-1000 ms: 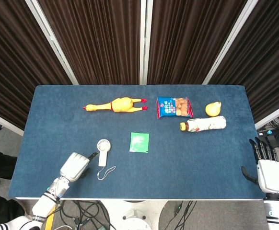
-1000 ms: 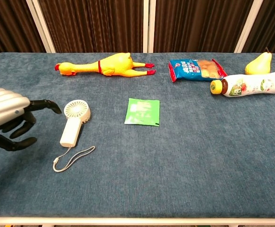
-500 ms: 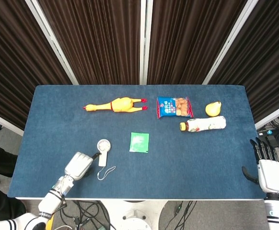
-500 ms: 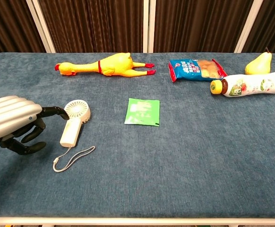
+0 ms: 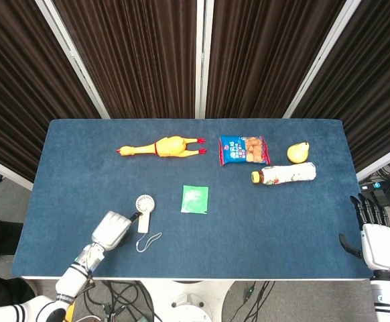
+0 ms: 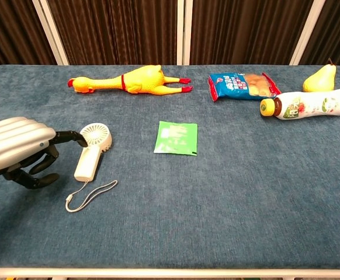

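Nearest us, at seven o'clock on the blue table (image 6: 228, 216), we find our left hand (image 6: 18, 153), fingers curled but apart and holding nothing; one fingertip (image 6: 76, 136) reaches just beside the small white fan (image 6: 92, 149), and we cannot tell whether it touches.

The fan lies flat, head pointing to twelve o'clock, its cord loop (image 6: 91, 194) trailing toward six.

At four o'clock, off the table's edge, we see our right hand (image 5: 377, 236), fingers straight and spread, holding nothing.

Near the centre lies a green packet (image 6: 176, 137).

Farther out: a plastic bottle (image 6: 310, 105) on its side at two o'clock, a snack bag (image 6: 242, 86) at one, a pear (image 6: 319, 77) beyond the bottle, and a yellow rubber chicken (image 6: 129, 81) at eleven.
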Robot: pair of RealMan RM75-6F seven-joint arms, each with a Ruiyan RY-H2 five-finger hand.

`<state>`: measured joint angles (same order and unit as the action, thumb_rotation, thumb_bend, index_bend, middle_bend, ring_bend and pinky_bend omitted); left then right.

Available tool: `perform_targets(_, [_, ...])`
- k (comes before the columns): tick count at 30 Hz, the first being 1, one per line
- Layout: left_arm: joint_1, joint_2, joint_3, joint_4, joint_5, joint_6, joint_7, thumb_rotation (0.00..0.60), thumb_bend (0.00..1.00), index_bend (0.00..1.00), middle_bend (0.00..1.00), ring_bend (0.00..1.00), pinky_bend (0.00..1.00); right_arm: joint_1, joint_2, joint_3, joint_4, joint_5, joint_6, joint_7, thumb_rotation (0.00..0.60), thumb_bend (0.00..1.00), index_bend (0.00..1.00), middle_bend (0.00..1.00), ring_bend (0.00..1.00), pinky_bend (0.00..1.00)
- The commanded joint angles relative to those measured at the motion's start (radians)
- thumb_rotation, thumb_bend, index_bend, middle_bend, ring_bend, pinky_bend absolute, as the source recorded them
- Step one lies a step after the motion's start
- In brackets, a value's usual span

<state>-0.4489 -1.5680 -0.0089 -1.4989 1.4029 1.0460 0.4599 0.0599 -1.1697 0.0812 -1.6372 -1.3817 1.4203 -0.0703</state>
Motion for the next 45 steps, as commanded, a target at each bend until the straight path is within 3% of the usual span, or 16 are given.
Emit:
perform_targets(1, [-0.002, 0.000, 0.000, -0.005, -0.004, 0.001, 0.004, 0.600, 0.38, 0.20, 0.78, 0.76, 0.72, 0.000, 0.000, 0.000, 0.002, 0.002, -0.001, 0.003, 0.600, 0.21, 0.00, 0.00, 0.00, 0.00])
perform_targets(35, [-0.018, -0.034, 0.033, 0.041, -0.039, -0.011, 0.022, 0.600, 0.38, 0.20, 0.78, 0.76, 0.72, 0.002, -0.002, -0.001, 0.008, 0.009, -0.005, 0.003, 0.600, 0.21, 0.00, 0.00, 0.00, 0.00])
perform_targets(45, [-0.007, 0.014, 0.009, -0.028, -0.009, 0.075, 0.043, 0.600, 0.38, 0.20, 0.78, 0.76, 0.72, -0.005, 0.007, -0.001, -0.001, -0.002, 0.011, 0.017, 0.600, 0.21, 0.00, 0.00, 0.00, 0.00])
